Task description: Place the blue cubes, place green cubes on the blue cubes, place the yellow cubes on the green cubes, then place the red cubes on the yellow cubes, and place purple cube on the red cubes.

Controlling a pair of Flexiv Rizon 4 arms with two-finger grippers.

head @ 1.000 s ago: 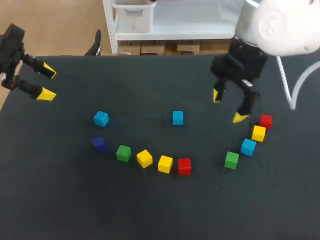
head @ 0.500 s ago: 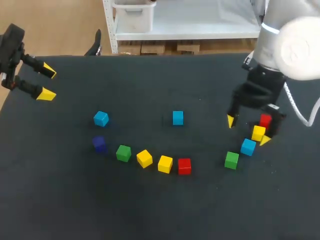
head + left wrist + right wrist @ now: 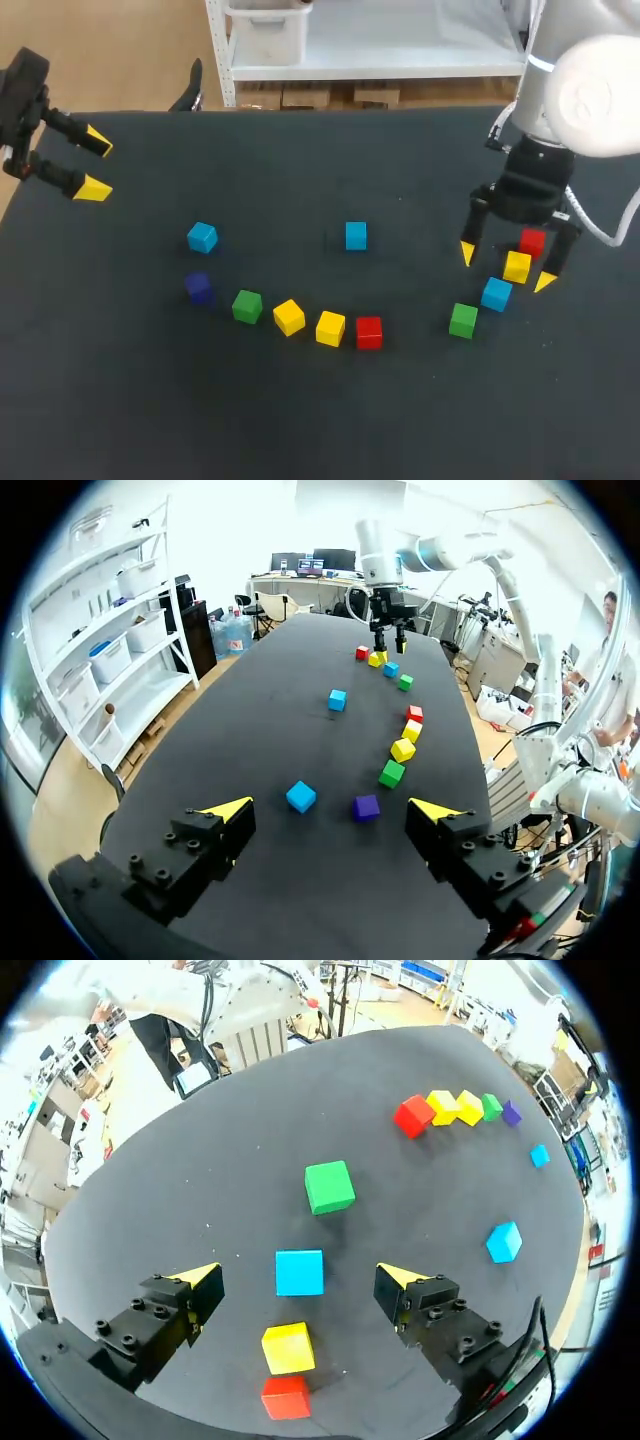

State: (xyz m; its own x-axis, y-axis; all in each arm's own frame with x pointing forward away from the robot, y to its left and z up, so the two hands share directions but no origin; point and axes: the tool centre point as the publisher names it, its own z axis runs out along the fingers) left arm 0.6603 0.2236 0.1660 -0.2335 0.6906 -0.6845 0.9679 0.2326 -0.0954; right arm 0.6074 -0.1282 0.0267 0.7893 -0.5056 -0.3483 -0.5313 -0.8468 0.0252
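My right gripper [image 3: 506, 268] hangs open over the right-hand group of cubes. Its wrist view shows a blue cube [image 3: 299, 1272] down between the spread fingers of the gripper [image 3: 298, 1276], untouched, with a yellow cube [image 3: 288, 1348] and a red cube [image 3: 287, 1397] behind it and a green cube [image 3: 329, 1187] ahead. From above these are blue [image 3: 497, 294], yellow [image 3: 517, 267], red [image 3: 532, 241] and green [image 3: 463, 320]. Two more blue cubes [image 3: 202, 237] [image 3: 356, 236] lie mid-table. My left gripper [image 3: 95, 164] is open and holds nothing at the far left edge.
A curved row lies at mid-table: purple cube [image 3: 198, 287], green [image 3: 247, 306], two yellow [image 3: 289, 317] [image 3: 330, 328], red [image 3: 369, 332]. In the left wrist view the blue cube [image 3: 300, 796] and purple cube [image 3: 366, 807] sit just ahead of the gripper [image 3: 333, 809].
My right gripper has moved right and toward the near edge, turning and coming down over the right group of cubes. The left arm and all cubes have stayed put.
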